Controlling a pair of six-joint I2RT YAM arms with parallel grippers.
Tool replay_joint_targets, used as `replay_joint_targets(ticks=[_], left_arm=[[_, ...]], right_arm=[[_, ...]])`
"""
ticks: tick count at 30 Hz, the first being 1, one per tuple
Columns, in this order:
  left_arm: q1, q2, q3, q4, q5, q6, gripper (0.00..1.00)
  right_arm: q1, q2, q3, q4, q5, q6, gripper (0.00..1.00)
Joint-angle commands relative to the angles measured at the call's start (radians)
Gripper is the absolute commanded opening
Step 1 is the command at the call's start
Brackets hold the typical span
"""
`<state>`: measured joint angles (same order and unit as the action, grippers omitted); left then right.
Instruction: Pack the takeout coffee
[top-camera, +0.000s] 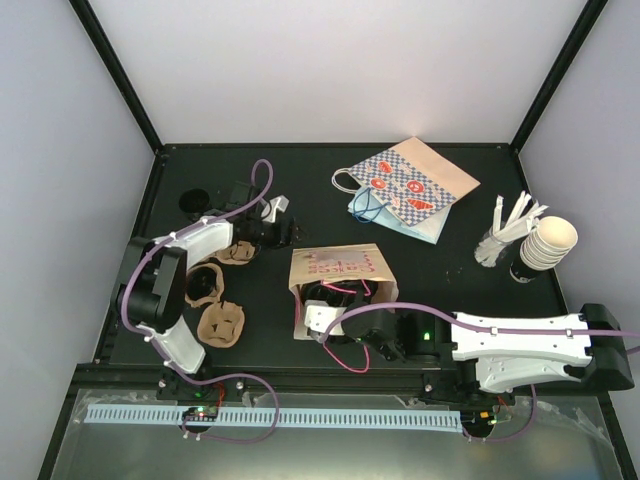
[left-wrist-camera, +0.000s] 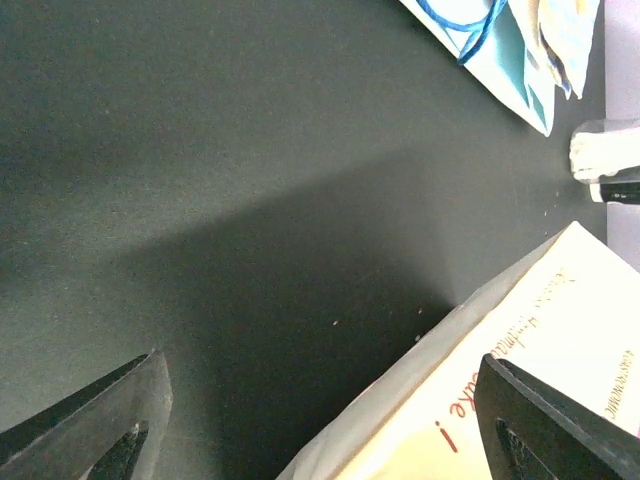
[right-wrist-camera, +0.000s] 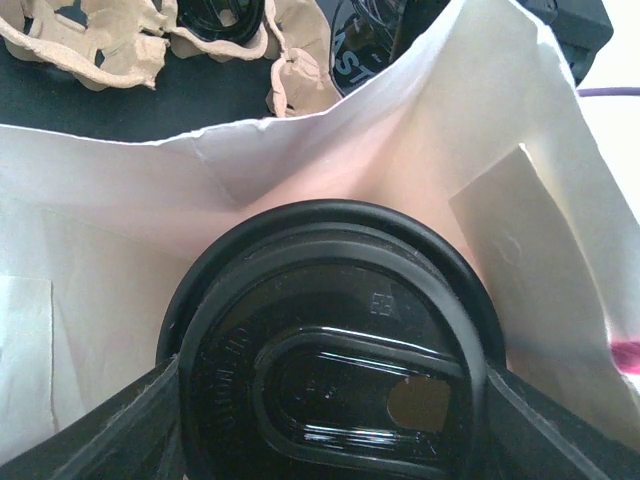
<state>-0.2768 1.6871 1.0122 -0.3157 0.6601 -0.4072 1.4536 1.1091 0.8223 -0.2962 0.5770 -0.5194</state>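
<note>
The takeout coffee shows in the right wrist view only as its black lid (right-wrist-camera: 330, 340); the cup body is hidden beneath it. It sits inside the open mouth of the pink bag (right-wrist-camera: 400, 150), whose paper walls surround it. My right gripper (right-wrist-camera: 330, 400) is shut on the coffee at the lid's sides. In the top view the right gripper (top-camera: 335, 303) reaches into the bag (top-camera: 340, 265) at the table's middle. My left gripper (top-camera: 272, 222) is open and empty behind and left of the bag. In the left wrist view the left gripper (left-wrist-camera: 320, 440) hovers over bare table by the bag (left-wrist-camera: 560, 320).
Several cardboard cup carriers (top-camera: 218, 322) lie left of the bag and show in the right wrist view (right-wrist-camera: 90, 40). Patterned bags (top-camera: 410, 185) lie at the back. A stack of cream cups (top-camera: 548, 243) and a holder of stirrers (top-camera: 500, 235) stand at the right.
</note>
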Motion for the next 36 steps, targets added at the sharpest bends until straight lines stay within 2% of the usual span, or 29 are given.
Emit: replay_joint_targets(ticks=[1, 20, 36], left_arm=[[-0.017, 0.048, 0.001, 0.053, 0.044, -0.017, 0.85], [-0.051, 0.176, 0.025, 0.125, 0.180, -0.029, 0.78], [-0.055, 0.113, -0.012, 0.129, 0.230, -0.015, 0.71]], right_arm=[[0.007, 0.015, -0.001, 0.041, -0.003, -0.019, 0.43], [-0.010, 0.083, -0.029, 0.052, -0.029, -0.040, 0.43], [-0.025, 0.150, -0.028, 0.046, -0.008, -0.025, 0.44]])
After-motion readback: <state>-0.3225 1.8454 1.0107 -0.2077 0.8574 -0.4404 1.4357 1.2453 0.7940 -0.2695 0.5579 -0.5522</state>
